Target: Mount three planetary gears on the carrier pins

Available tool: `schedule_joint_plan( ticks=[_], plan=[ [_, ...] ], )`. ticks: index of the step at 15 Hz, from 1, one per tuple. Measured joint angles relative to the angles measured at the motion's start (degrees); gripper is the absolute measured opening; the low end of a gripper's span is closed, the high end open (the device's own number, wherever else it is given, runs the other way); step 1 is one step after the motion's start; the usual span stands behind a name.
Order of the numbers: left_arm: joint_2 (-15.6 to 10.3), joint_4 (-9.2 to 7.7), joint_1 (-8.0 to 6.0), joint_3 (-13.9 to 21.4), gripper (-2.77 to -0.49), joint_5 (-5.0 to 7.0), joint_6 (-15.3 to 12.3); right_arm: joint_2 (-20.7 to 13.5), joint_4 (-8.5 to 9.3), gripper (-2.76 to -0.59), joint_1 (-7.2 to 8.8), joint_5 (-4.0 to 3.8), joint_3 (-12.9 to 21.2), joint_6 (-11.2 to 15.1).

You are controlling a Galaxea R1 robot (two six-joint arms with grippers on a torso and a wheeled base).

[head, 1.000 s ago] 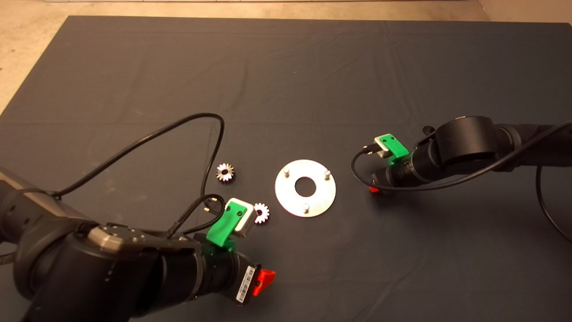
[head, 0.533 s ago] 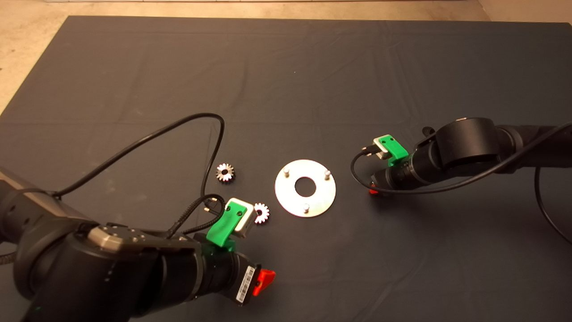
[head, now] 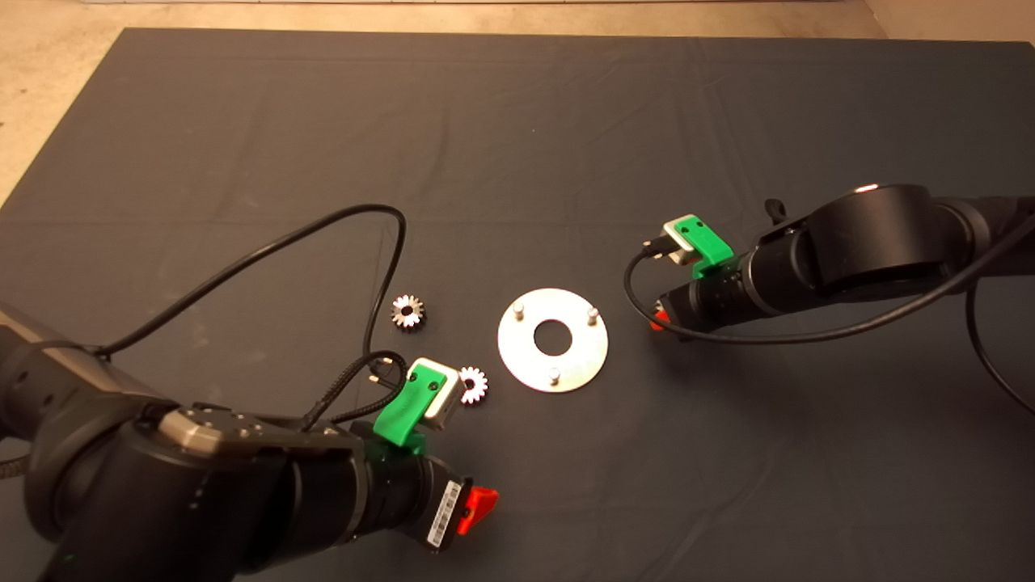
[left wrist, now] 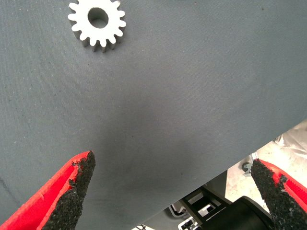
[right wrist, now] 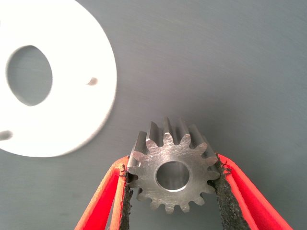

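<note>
Over the mat (head: 517, 145), right claw (right wrist: 172, 191) pinches a gear (right wrist: 171, 171).

Gear (right wrist: 171, 172) in right gripper (right wrist: 171, 201): brushed steel w/ fine machining marks, dull sheen; pads (right wrist: 224, 191) black, gritty. Disc (head: 553, 340) polished metal, glossy; mat (head: 517, 145) matt woven cloth. Fingers (left wrist: 48, 199) smooth red plastic.

No legible text; only an unreadable barcode label (head: 440, 517).
</note>
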Motion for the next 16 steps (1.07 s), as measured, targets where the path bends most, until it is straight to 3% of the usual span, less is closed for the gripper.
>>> schedule_joint_plan(
  ticks=[3,7,10,12,14,15,16],
  plan=[
    [0.0,0.06,0.0,0.0,-0.92,-0.02,0.0,4.9,0.0,-2.36,1.22,-0.09,0.0,0.0],
    [0.0,0.09,0.0,0.0,-0.93,0.0,0.0,10.8,0.04,-2.36,1.22,0.09,-1.9,0.0],
    [0.0,0.11,0.0,0.0,-0.92,0.02,0.0,12.7,0.04,-2.36,1.24,-0.41,-4.2,-0.5],
    [0.0,0.12,0.0,0.0,-0.92,0.0,0.0,12.9,0.09,-2.36,1.22,-0.66,-5.0,-3.0],
    [0.0,0.12,0.0,0.0,-0.93,0.0,0.0,12.9,0.09,-2.36,1.23,-1.19,-5.6,-3.1],
    [0.0,0.12,0.0,0.0,-0.92,0.0,0.0,12.9,0.26,-2.36,1.24,-3.35,-6.4,-3.9],
    [0.0,0.12,-0.01,0.0,-0.92,0.0,0.0,12.9,0.57,-2.36,1.23,-3.54,-6.6,-4.7]
  ],
)
